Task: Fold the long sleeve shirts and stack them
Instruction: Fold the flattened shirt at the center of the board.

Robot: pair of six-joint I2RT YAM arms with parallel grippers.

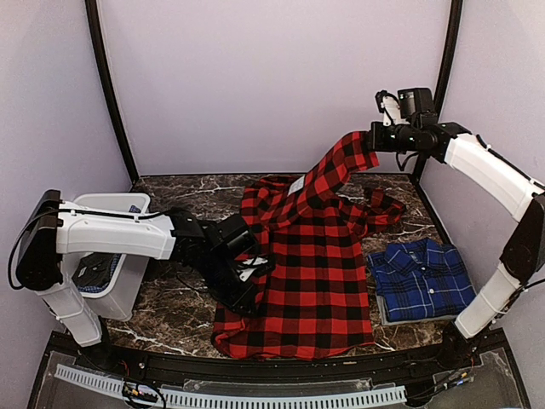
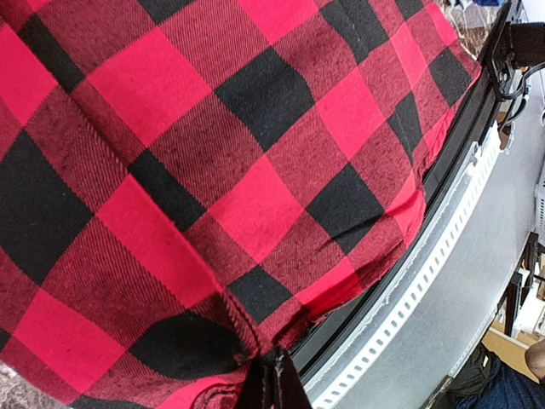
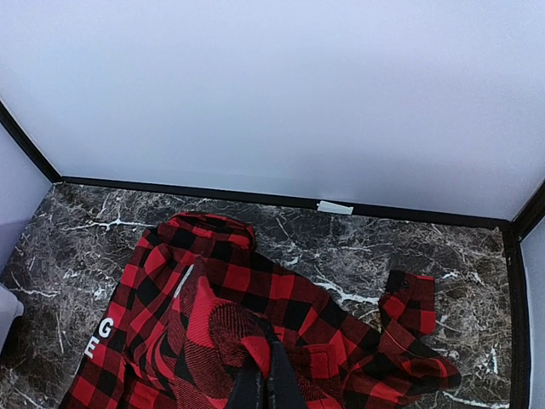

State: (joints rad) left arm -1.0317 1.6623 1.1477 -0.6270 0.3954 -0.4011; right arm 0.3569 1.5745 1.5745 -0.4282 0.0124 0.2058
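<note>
The red-and-black checked shirt (image 1: 311, 256) lies spread on the marble table (image 1: 170, 315). My left gripper (image 1: 247, 285) is shut on its left side edge; in the left wrist view the fingers (image 2: 271, 388) pinch the cloth (image 2: 213, 170). My right gripper (image 1: 372, 141) is shut on the end of the shirt's left sleeve, lifted high above the back of the table; the right wrist view shows the cloth (image 3: 247, 332) hanging from the fingers (image 3: 266, 383). The blue-and-navy plaid shirt (image 1: 421, 279) lies folded at the right.
A white bin (image 1: 111, 256) stands at the left under my left arm. Black frame posts and pale walls (image 1: 272, 77) close the back and sides. A perforated white rail (image 1: 255, 396) runs along the near edge.
</note>
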